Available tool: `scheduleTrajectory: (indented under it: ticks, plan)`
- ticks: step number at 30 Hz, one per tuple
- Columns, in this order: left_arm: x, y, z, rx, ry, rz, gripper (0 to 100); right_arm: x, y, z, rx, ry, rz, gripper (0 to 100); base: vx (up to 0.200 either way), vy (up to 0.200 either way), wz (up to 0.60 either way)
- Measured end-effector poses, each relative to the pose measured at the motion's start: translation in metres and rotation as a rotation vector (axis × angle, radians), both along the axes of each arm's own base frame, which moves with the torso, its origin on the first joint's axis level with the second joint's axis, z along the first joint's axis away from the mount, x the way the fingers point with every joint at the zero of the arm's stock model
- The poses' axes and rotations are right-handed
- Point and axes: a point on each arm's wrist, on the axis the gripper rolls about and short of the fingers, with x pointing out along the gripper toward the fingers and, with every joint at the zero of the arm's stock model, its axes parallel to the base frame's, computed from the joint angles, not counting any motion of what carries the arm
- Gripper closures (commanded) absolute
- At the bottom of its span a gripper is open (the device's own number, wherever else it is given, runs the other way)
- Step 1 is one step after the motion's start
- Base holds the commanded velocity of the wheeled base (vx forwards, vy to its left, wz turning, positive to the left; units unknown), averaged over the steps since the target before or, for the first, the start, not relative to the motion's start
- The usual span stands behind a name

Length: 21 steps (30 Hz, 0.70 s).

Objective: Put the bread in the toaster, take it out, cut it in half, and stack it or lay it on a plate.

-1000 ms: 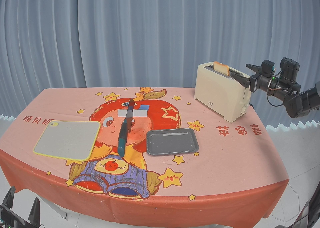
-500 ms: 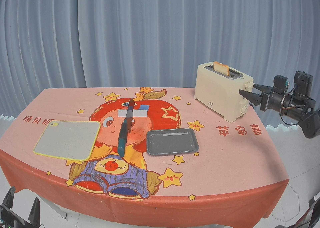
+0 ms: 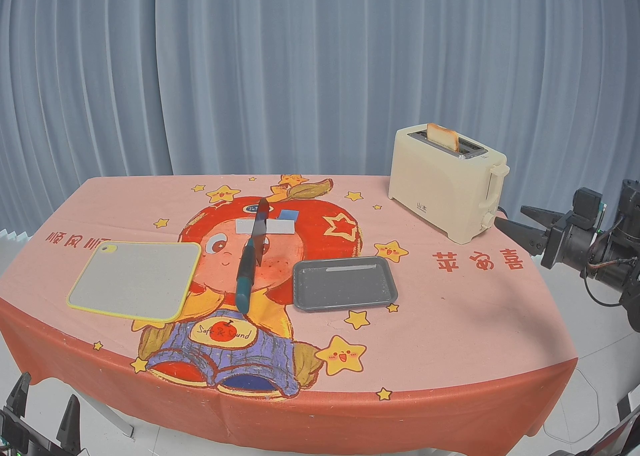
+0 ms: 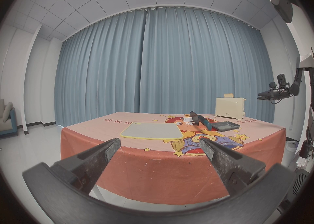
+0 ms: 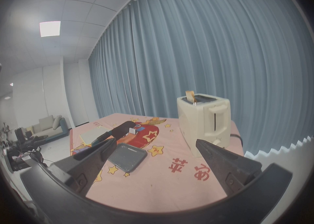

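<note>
- Sticking up out of a top slot of the toaster [image 3: 443, 184], the bread [image 3: 443, 136] sat tilted, with its browned edge above the rim.
- Toaster stood at the far right of the desk [image 3: 467, 317], lever at the top of its track.
- Right hand [image 3: 509, 216] hung off the desk's right edge near the toaster's lever end, not touching it. Its fingers were spread wide and held nothing.
- Left hand [image 4: 160, 143] sat low before the desk's near left corner, fingers wide apart, empty.
- Grey plate [image 3: 344, 283] lay mid-desk.
- Knife [image 3: 250, 257] lay just left of the plate, its blade end crossing a white strip [image 3: 280, 227].
- Cutting board [image 3: 133, 279] lay further left.
</note>
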Motion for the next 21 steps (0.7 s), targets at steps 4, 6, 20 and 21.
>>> scheduleTrajectory:
  ticks: [4, 6, 20, 21]
  plan:
    - [0.000, 0.000, 0.000, 0.000, 0.000, 0.000, 0, -0.005, -0.006, 0.001, 0.008, -0.095, -0.025, 100, 0.000, 0.000, 0.00]
    - [0.000, 0.000, 0.000, 0.000, 0.000, 0.000, 0, -0.005, -0.010, 0.001, 0.011, -0.139, -0.043, 100, 0.000, 0.000, 0.00]
    - [0.000, 0.000, 0.000, 0.000, 0.000, 0.000, 0, -0.009, -0.020, -0.028, -0.014, -0.106, -0.083, 100, 0.000, 0.000, 0.00]
    - [0.000, 0.000, 0.000, 0.000, 0.000, 0.000, 0, -0.009, -0.021, -0.032, -0.025, -0.093, -0.082, 100, 0.000, 0.000, 0.00]
